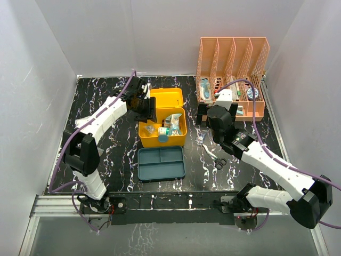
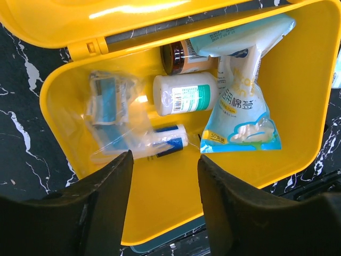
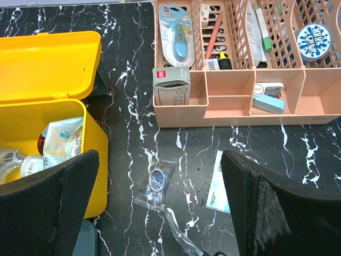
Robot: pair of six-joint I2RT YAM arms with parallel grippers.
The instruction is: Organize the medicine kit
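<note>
**Medicine kit (image 1: 162,128) open at centre of the top view, lid laid back toward the upper frame; both grippers empty.**

Teal insert tray (image 1: 161,164) lies on the table just below the box, probably kept out so loose stock goes in beneath it. A white bottle (image 2: 184,93) and swab pouch (image 2: 242,114) sit inside. Left gripper (image 2: 165,160) hovers over the box, fingers apart. Right gripper (image 3: 160,165), spread wide, hangs above a clear packet (image 3: 155,184) between the kit and the orange rack (image 3: 234,114), which is likely the next pick.
</note>
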